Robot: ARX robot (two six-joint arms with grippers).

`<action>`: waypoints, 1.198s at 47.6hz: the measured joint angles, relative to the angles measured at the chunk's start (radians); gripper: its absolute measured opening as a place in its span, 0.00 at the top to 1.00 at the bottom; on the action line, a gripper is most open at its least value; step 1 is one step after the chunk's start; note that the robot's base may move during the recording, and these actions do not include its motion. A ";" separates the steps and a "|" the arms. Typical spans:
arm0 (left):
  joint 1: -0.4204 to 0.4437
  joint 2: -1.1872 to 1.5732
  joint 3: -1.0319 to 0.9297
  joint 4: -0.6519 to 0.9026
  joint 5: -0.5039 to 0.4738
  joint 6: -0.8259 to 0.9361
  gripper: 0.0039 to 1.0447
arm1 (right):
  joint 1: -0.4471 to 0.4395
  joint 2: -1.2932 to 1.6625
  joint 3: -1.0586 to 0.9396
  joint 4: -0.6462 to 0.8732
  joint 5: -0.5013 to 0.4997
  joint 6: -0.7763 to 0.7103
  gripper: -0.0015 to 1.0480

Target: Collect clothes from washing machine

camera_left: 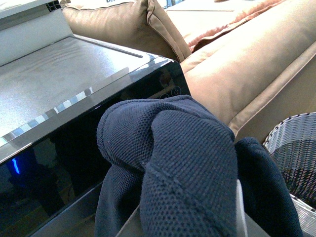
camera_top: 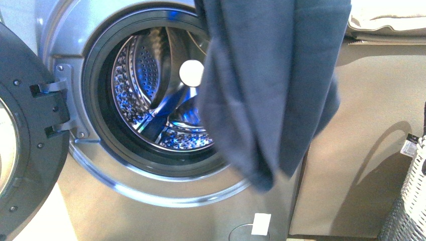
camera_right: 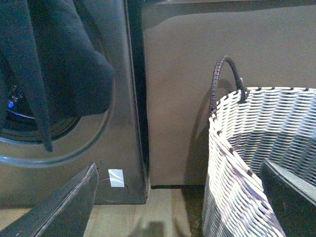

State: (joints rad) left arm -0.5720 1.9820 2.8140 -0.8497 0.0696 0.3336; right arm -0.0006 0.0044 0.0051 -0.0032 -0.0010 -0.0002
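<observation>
Grey washing machine (camera_top: 150,201), door (camera_top: 22,75) open; clothes (camera_top: 271,90) hang before it, gripped in left fingers (camera_left: 131,224). Basket (camera_right: 237,173) beside it; right fingers (camera_right: 64,207) spread, empty.

The door (camera_top: 22,140) stands swung wide to the left, leaving the left part of the drum (camera_top: 145,85) mouth open to reach. The hanging clothes (camera_top: 271,90) curtain its right part. The basket (camera_right: 247,128) mouth is unblocked, near the washing machine (camera_right: 118,148).
</observation>
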 joint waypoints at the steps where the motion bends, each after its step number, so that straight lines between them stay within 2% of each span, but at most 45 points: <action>1: 0.000 0.000 0.000 0.000 0.000 0.000 0.93 | 0.000 0.000 0.000 0.000 0.000 0.000 0.07; 21: -0.019 0.030 0.060 -0.005 0.018 -0.011 0.93 | 0.000 0.000 0.000 0.000 0.000 0.000 0.07; 34: -0.031 -0.064 -0.108 0.241 0.062 -0.043 0.93 | 0.000 0.000 0.000 0.000 0.000 0.000 0.07; 57: -0.034 -0.077 -0.132 0.304 0.064 -0.051 0.93 | 0.000 0.000 0.000 0.000 0.000 0.000 0.07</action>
State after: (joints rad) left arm -0.6064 1.9053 2.6820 -0.5461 0.1337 0.2829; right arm -0.0006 0.0044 0.0051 -0.0032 -0.0013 -0.0002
